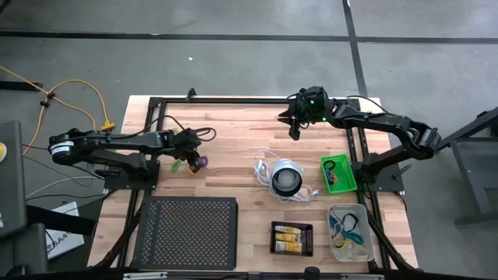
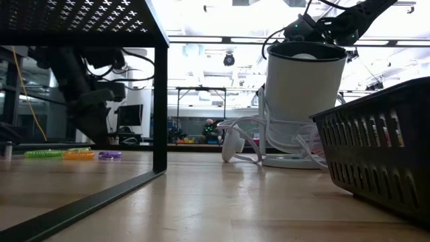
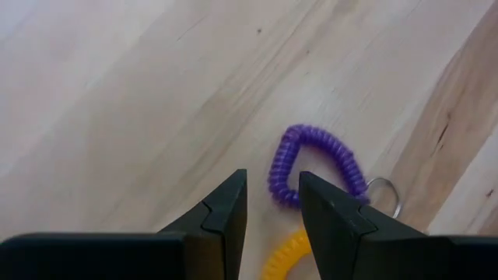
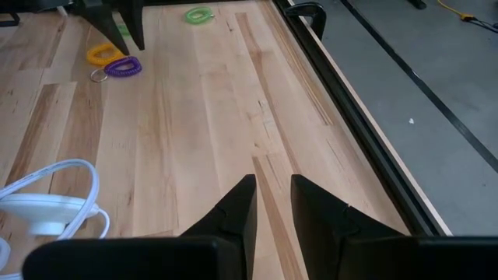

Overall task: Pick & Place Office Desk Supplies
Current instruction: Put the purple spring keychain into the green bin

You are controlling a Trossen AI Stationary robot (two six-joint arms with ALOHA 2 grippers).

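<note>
Left wrist view: the left gripper hangs over the purple loop, fingers slightly apart and empty, the loop's near end just ahead of the gap. It lies beside an orange loop near the tabletop's left edge. The right gripper, slightly apart, waits by the far edge, well away.

Purple loop: we note ribbed violet coils.
Orange loop: yellow-orange.
Green loop: bright green.
Desk: pale wood, streaked grain.
Perforated tray: black, dotted.
</note>
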